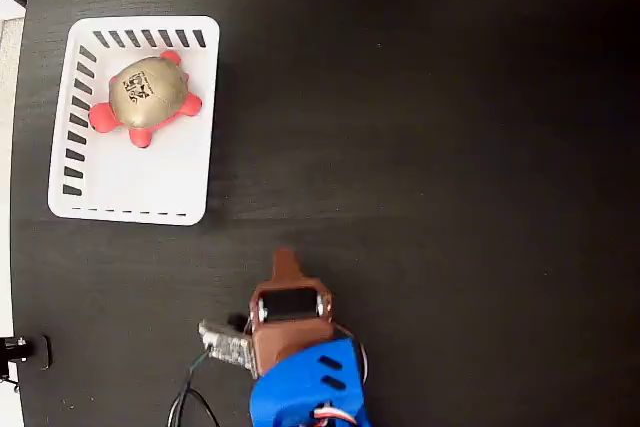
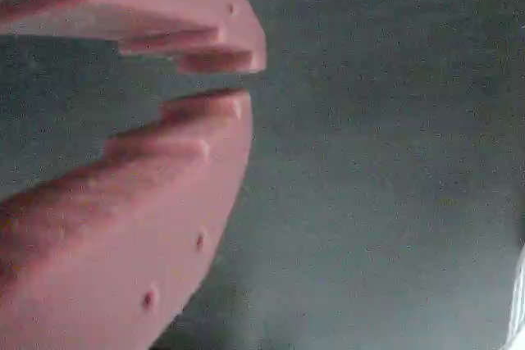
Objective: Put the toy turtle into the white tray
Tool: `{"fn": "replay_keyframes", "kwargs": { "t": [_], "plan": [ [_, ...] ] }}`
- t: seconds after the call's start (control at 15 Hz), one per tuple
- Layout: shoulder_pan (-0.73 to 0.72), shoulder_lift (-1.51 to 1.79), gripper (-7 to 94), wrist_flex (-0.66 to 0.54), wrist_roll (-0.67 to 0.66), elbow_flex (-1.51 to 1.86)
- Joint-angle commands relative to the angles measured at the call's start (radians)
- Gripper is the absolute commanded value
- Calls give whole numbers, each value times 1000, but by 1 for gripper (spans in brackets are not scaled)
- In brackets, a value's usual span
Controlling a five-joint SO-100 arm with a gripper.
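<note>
Turtle in the tray, arm well apart.

The toy turtle (image 1: 146, 97) lies in the white tray's (image 1: 150, 192) upper half; its shell's black mark is unreadable. The gripper (image 2: 239, 79), nearly clenched and grasping nothing, hovers over the black table (image 1: 450, 147).

A hobby or lab bench setup rather than a home room: a bare black table (image 1: 450, 147) seen from straight above, with a small 3D-printed arm (image 1: 300, 367) in brown and blue plastic, an exposed circuit board (image 1: 228, 344) and loose wires (image 1: 190, 402) at its side. A toy turtle (image 1: 147, 97) in a white tray (image 1: 130, 197) looks like a test prop
</note>
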Motion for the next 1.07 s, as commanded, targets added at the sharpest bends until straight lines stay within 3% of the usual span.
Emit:
{"fn": "replay_keyframes", "kwargs": {
  "t": [0.0,0.2,1.0],
  "plan": [
    [14,81,-1,87,17,-5],
    [18,104,-1,181,12,-9],
    [15,135,0,187,9,-8]
  ]
}}
